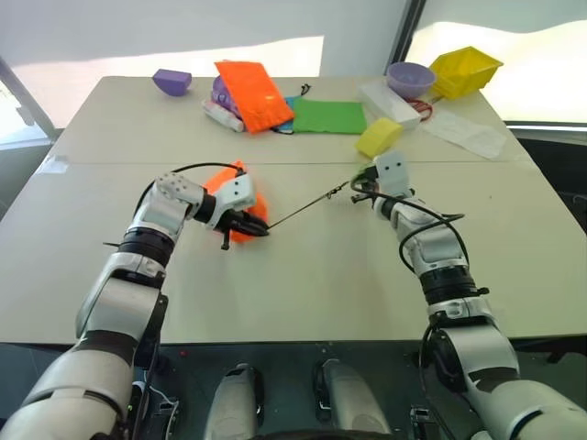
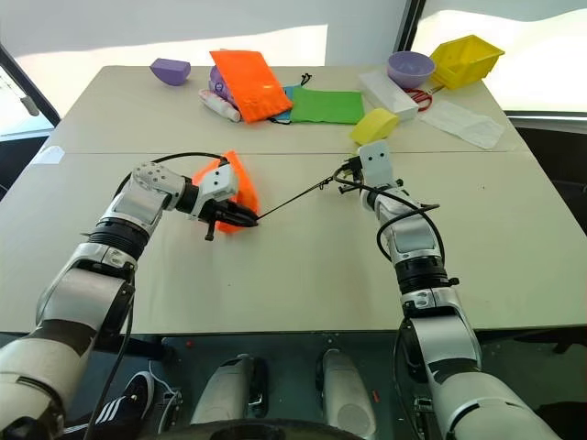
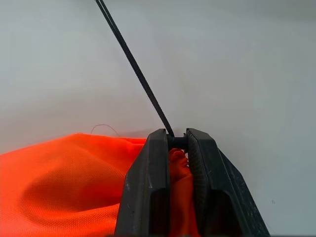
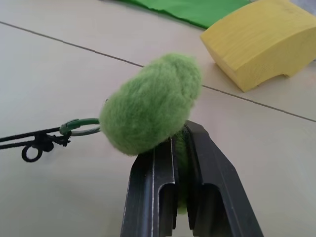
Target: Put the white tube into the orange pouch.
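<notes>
orange pouch (image 1: 240, 197) lies bunched on the near half of the pale table (image 1: 303, 275), left of centre, its mouth end pinched narrow between the fingers of the left gripper (image 1: 255, 226). a thin dark drawstring cord (image 1: 307, 203) runs taut from that grip to the right, up to the right gripper (image 2: 346, 180), whose fingers are closed on a fuzzy green pom-pom (image 4: 153, 103) at the cord's end. whether the white tube is inside the pouch cannot be told.

open tabletop stretches all along the near edge and between the two arms; a seam crosses the table just beyond the grippers, and the far half is the crowded one. along the far edge, from left to right: a purple bowl-shaped piece (image 1: 171, 82), a second orange pouch (image 1: 254, 94) propped over a white packet (image 1: 223, 116), a green pouch (image 1: 328, 116), a yellow block (image 1: 378, 137) just beyond the right gripper, a white box (image 1: 389, 99), a lavender bowl (image 1: 410, 79), a yellow bin (image 1: 465, 70) at the far right corner, and a clear bag (image 1: 466, 133) near the right edge.

the left wrist view shows the cord leaving the clamped orange fabric at the fingertips. the right wrist view shows the pom-pom, a small green ring (image 4: 79, 126) joining it to the cord, and the yellow block close behind.
</notes>
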### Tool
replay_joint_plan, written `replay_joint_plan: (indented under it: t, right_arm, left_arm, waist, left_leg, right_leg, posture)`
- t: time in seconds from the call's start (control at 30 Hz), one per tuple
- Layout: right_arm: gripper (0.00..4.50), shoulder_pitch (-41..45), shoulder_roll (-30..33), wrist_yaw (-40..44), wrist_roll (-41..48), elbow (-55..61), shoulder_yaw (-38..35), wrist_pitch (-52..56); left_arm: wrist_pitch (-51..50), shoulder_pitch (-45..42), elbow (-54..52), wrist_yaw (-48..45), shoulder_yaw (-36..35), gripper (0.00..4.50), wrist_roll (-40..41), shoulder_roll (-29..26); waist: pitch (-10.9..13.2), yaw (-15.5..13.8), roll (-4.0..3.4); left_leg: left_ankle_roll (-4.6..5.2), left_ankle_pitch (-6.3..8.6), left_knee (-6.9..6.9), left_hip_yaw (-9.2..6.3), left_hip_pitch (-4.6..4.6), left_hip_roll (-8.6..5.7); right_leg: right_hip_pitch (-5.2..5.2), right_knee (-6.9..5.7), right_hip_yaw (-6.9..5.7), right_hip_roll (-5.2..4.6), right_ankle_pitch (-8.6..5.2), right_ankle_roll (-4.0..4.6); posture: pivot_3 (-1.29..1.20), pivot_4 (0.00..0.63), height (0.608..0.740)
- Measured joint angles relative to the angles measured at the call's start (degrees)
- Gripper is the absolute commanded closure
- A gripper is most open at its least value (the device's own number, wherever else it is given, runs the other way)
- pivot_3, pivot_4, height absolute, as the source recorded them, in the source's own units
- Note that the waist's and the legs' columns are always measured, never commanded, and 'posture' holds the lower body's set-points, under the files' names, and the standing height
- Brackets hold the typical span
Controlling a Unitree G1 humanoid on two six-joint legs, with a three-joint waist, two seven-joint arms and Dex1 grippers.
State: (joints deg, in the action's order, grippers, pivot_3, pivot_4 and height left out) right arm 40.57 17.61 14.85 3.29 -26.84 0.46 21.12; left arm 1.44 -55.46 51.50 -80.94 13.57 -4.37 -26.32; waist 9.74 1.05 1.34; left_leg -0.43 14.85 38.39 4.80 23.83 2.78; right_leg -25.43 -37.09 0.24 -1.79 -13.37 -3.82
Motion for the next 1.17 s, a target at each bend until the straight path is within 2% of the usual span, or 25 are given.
replay_joint_plan:
  t: [0.1, 0.17, 0.23, 0.3, 0.43, 0.57, 0.7, 0.83, 1.0, 1.17]
  right_arm:
    - [3.37, -2.2, 0.86, 3.41, 0.35, 2.1, 0.78, 2.17]
    - [2.29, -3.64, 0.86, 4.74, 0.76, 3.9, 0.95, 4.18]
    - [1.17, -3.85, 0.99, 4.86, 0.21, 4.33, 1.3, 4.79]
    - [0.09, -3.95, 2.01, 6.01, 0.03, 5.47, 1.64, 4.79]
    - [0.04, -6.6, 8.69, 12.15, -1.86, 10.52, 4.27, 2.83]
    - [0.04, -11.64, 12.58, 16.87, -1.44, 15.15, 3.74, -0.5]
    - [0.04, -16.69, 13.89, 25.26, 6.32, 28.3, 1.2, -3.57]
    - [0.04, -24.62, 15.66, 32.74, 12.37, 38.19, 1.66, -2.79]
    - [0.04, -29.92, 16.62, 35.16, 11.98, 38.65, 4.29, -3.54]
    - [0.04, -28.1, 16.08, 35.26, 10.91, 37.41, 5.76, -5.2]
  left_arm:
    - [-3.49, 0.64, -0.04, -0.5, -1.36, 2.03, 2.04, 0.35]
    - [-4.53, 1.1, -0.64, -0.5, -1.61, 0.91, 2.65, 0.26]
    - [-5.25, 1.34, -1.34, -0.43, -1.76, 0.0, 3.3, 0.29]
    - [-5.82, 2.07, -2.89, -0.43, -3.16, 0.0, 5.12, 0.41]
    - [-6.05, 3.98, -8.0, 3.03, -8.95, 0.0, 10.35, 0.64]
    - [-5.85, 10.88, -19.33, 9.08, -14.18, 0.0, 14.1, -0.43]
    - [-9.18, 22.34, -32.11, 14.47, -17.87, 0.0, 16.5, -3.87]
    - [-11.37, 30.88, -39.32, 21.29, -22.73, 0.0, 17.54, -7.02]
    - [-13.32, 42.3, -44.95, 29.26, -32.38, 0.0, 19.93, -8.94]
    - [-13.12, 49.15, -46.01, 33.02, -34.17, 0.0, 21.3, -7.72]
  waist:
    - [0.0, 0.02, 0.0]
    - [0.0, 0.07, 0.0]
    - [0.0, 0.11, 0.0]
    - [0.0, 0.1, 0.0]
    - [0.0, -0.12, 0.0]
    - [0.0, 0.17, 0.0]
    - [0.0, 1.13, 0.0]
    - [0.0, 0.89, 0.01]
    - [0.0, 1.38, 0.02]
    - [-0.01, 1.02, 0.13]
  left_leg:
    - [0.0, 0.0, 0.0, -0.01, -0.01, 0.0]
    - [0.0, 0.0, 0.0, -0.06, -0.04, 0.01]
    - [0.0, 0.0, 0.0, -0.05, -0.13, 0.0]
    - [0.0, 0.0, 0.0, -0.04, -0.15, -0.01]
    - [0.0, 0.0, -0.01, -0.05, -0.14, 0.0]
    - [0.0, 0.0, -0.14, 0.09, -0.25, 0.01]
    - [0.0, 0.01, -0.24, 0.05, -0.44, 0.16]
    - [-0.01, 0.01, -0.19, 0.0, -0.58, 0.17]
    - [-0.02, 0.01, -0.1, 0.25, -0.73, 0.08]
    - [-0.06, 0.02, -0.07, 0.26, -0.99, 0.07]
  right_leg:
    - [0.0, -0.02, 0.0, 0.01, 0.0, 0.0]
    - [0.0, -0.05, 0.02, 0.01, 0.0, 0.0]
    - [0.0, -0.1, 0.12, 0.01, 0.0, 0.0]
    - [0.0, -0.11, 0.18, 0.02, 0.0, 0.0]
    - [0.01, -0.04, 0.23, 0.01, 0.0, -0.01]
    - [0.0, -0.01, 0.43, 0.03, -0.01, -0.03]
    - [0.04, -0.12, 0.55, 0.21, -0.01, -0.03]
    - [0.22, -0.14, 0.48, 0.18, -0.01, 0.02]
    - [0.26, -0.03, 0.8, -0.03, -0.02, 0.34]
    - [0.51, 0.06, 0.78, -0.09, 0.04, 0.48]
  posture:
    - [0.0, 0.15, 0.74]
    - [0.0, 0.15, 0.74]
    - [0.0, 0.15, 0.74]
    - [0.0, 0.15, 0.74]
    - [0.0, 0.15, 0.74]
    - [0.0, 0.15, 0.74]
    - [0.0, 0.15, 0.74]
    - [0.0, 0.15, 0.74]
    - [0.0, 0.15, 0.74]
    - [0.0, 0.15, 0.74]
